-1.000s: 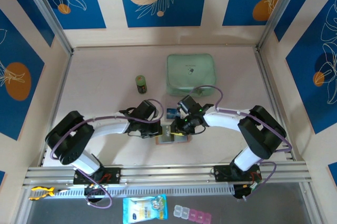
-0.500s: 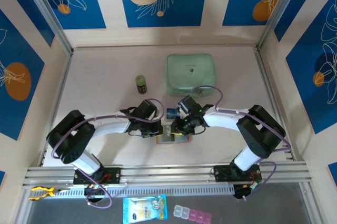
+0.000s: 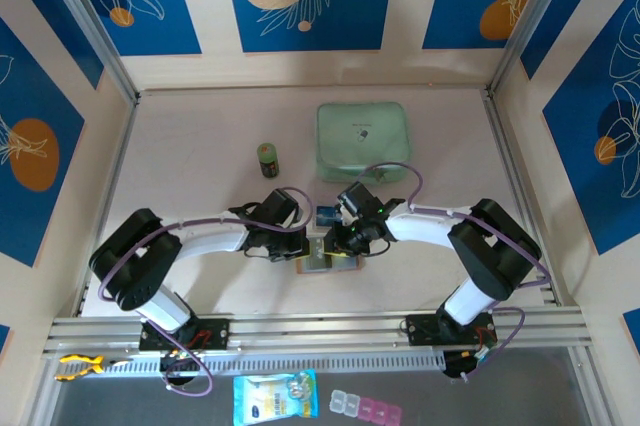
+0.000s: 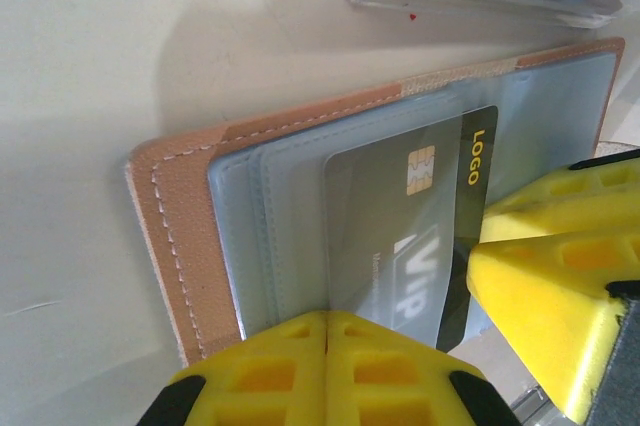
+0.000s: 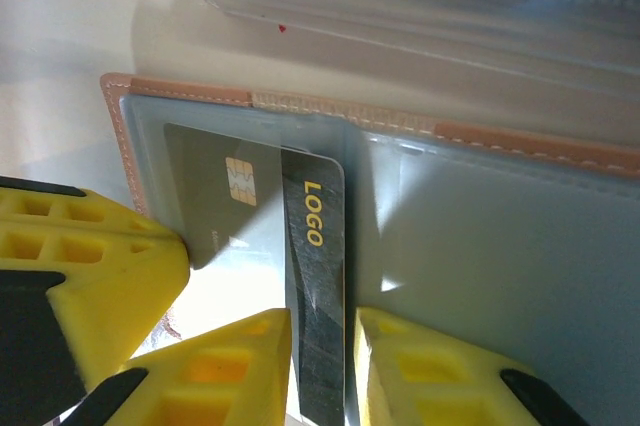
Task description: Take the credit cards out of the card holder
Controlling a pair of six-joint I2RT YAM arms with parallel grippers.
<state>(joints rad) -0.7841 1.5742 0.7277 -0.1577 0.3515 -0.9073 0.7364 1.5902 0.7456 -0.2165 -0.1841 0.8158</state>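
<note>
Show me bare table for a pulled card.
Free: table left of the small bottle, up to the wall; and right of the green case, up to the rail. Crowded: the middle, where left gripper and right gripper, part open around a credit card, meet on the card holder.

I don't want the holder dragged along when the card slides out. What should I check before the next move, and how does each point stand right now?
1. Card holder lies open, pockets facing up: ok.
2. Left tool is shut, its tip at the holder's near edge to pin it: ok. Whether it actually presses down: cannot tell.
3. Dark LOGO card is partly out of its clear pocket: ok.
4. Right tool has a finger on each side of the card's free end: ok. Pinch is firm: not yet.
5. More cards left in the other pockets: cannot tell.
</note>
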